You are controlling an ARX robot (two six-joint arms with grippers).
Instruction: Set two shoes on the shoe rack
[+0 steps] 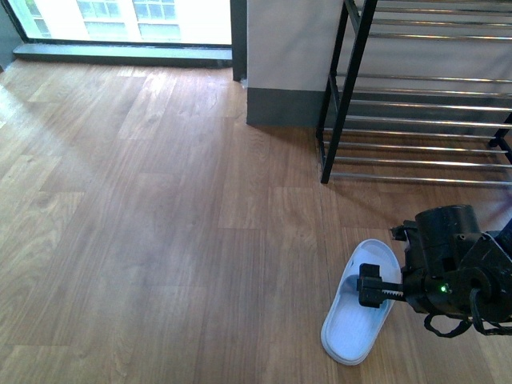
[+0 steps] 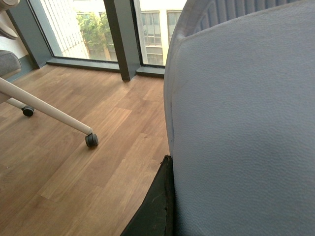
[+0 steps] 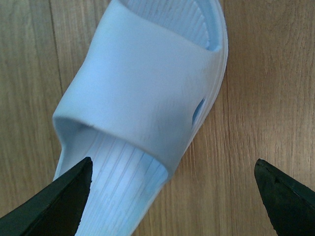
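One shoe, a light blue slipper (image 1: 360, 306), lies flat on the wooden floor at the lower right of the front view. My right gripper (image 1: 370, 286) hovers over it, open. In the right wrist view the slipper (image 3: 142, 93) sits toward one black fingertip (image 3: 66, 204) of the right gripper (image 3: 172, 201), with bare floor by the other fingertip. A second light blue slipper (image 2: 241, 123) fills the left wrist view, and my left gripper (image 2: 177, 169) is shut on it; only one black finger (image 2: 158, 204) shows. The shoe rack (image 1: 416, 96), black frame with silver bars, stands at the upper right.
A grey wall pillar (image 1: 284, 56) stands just left of the rack, and a floor-level window (image 1: 120, 20) runs along the back. A white chair leg with a caster (image 2: 91, 139) shows in the left wrist view.
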